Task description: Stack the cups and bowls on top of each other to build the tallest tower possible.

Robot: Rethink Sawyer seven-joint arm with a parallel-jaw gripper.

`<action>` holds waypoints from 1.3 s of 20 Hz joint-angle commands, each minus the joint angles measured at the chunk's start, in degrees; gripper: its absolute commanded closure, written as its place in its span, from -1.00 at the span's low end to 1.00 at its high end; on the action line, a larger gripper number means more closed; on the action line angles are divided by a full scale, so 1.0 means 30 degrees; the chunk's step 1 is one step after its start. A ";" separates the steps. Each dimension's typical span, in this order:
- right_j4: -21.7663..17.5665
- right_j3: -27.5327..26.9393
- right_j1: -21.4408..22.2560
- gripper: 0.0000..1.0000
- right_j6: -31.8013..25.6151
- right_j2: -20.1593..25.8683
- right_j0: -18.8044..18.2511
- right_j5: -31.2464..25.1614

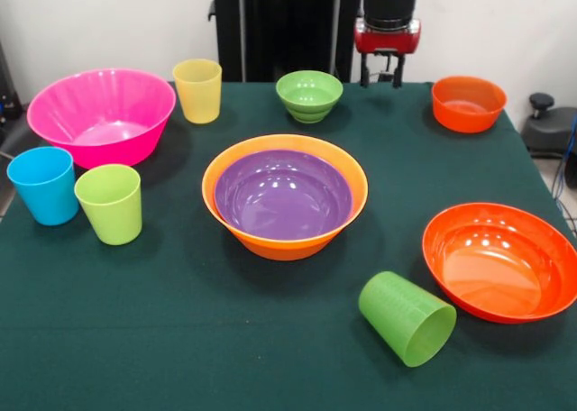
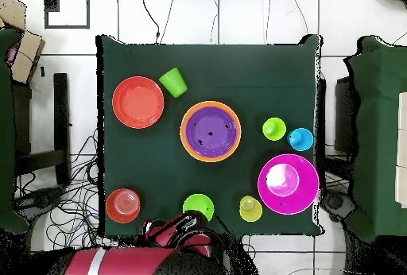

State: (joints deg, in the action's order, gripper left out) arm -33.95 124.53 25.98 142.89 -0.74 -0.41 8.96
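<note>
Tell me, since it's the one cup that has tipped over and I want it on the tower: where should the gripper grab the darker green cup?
The darker green cup lies on its side beside the wide red-orange bowl. Probably best to come straight down and close across its ribbed wall mid-length, where it's bare on both sides.

Two views of one green-covered table (image 1: 180, 339). Front view: taken from across the table, facing the robot, tilted down from moderate height, close enough that the cloth fills most of the picture and its near edge is cut off; gripper (image 1: 386, 68) hanging at the far side, top centre. Overhead view: taken from high above, looking straight down, farther back, showing the whole table (image 2: 254, 73) plus surrounding tiled floor and cables, robot arm (image 2: 171, 236) at the bottom edge. Turned half round against the front view. Shared by both: the tabletop, with the nested orange and purple bowls (image 1: 284, 195) (image 2: 211, 131) near its middle.
</note>
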 commanded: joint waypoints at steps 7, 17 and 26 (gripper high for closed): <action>-0.0298 0.0840 0.4445 -1.00 -0.0864 0.0933 -0.1910 -0.4270; 0.2250 -0.0216 0.6770 -1.00 -0.1029 0.3510 -0.2651 -0.8929; 0.0967 -0.3293 0.4210 -1.00 0.0522 0.1390 -0.1263 -0.6828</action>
State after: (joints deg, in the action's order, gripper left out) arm -30.42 122.97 43.76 142.89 1.56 -6.22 -12.35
